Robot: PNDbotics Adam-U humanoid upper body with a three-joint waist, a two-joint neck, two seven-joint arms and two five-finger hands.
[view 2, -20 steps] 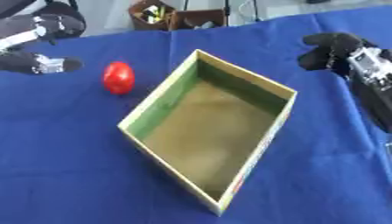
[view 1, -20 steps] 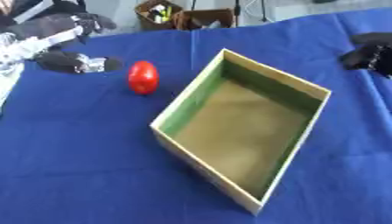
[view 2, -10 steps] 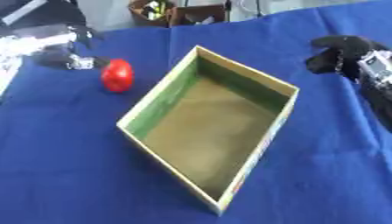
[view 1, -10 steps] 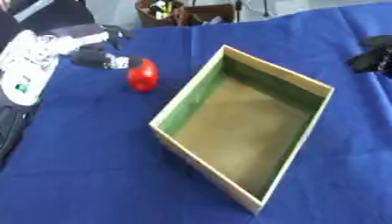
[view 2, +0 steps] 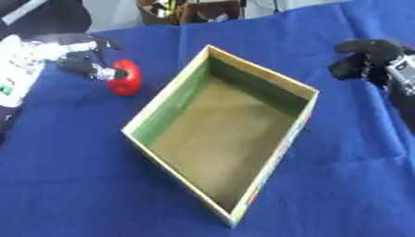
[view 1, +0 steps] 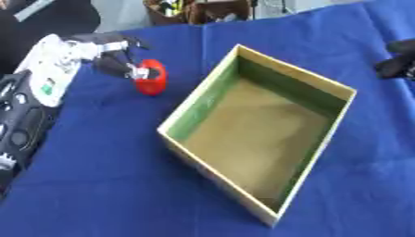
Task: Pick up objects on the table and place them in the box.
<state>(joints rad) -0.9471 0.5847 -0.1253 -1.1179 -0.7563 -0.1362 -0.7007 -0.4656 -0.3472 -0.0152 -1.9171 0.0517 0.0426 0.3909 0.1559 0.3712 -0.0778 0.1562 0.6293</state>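
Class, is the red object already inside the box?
No, the red object lies on the blue cloth left of the box, at the left hand.

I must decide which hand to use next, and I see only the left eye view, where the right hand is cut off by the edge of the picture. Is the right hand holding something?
Observer: No. The right eye view shows the fingers of the right hand. Its fingers are curled and there is nothing in them.
Operator: Does it touch the cardboard box?
Observer: No. It is apart from the cardboard box, to the right of the box's far corner, and the blue cloth shows between them.
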